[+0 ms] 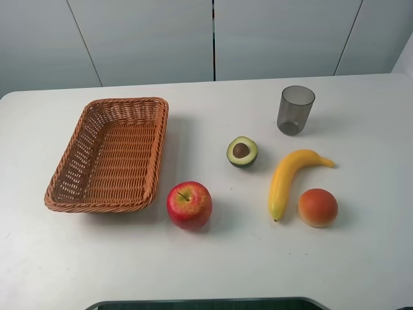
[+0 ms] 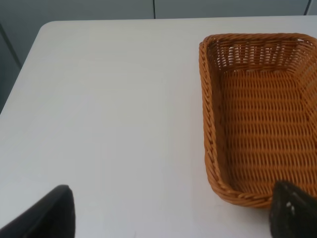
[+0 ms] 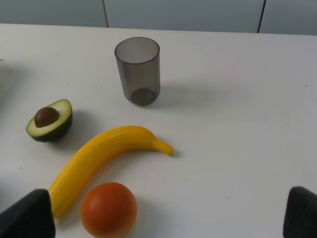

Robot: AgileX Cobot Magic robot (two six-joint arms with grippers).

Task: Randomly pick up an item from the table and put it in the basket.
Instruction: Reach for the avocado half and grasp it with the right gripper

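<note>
The half avocado (image 1: 242,152) lies cut face up with its brown pit showing, near the middle of the white table (image 1: 213,265); it also shows in the right wrist view (image 3: 49,120). The wicker basket (image 1: 71,187) stands empty at the left, and its rim shows in the left wrist view (image 2: 210,124). Neither arm shows in the exterior high view. My left gripper (image 2: 171,218) is open and empty, pulled back from the basket's near end. My right gripper (image 3: 163,218) is open and empty, back from the fruit.
A red apple (image 1: 190,205) sits beside the basket's front right corner. A banana (image 1: 287,181) and a round orange fruit (image 1: 317,207) lie right of the avocado. A grey translucent cup (image 1: 295,110) stands upright behind them.
</note>
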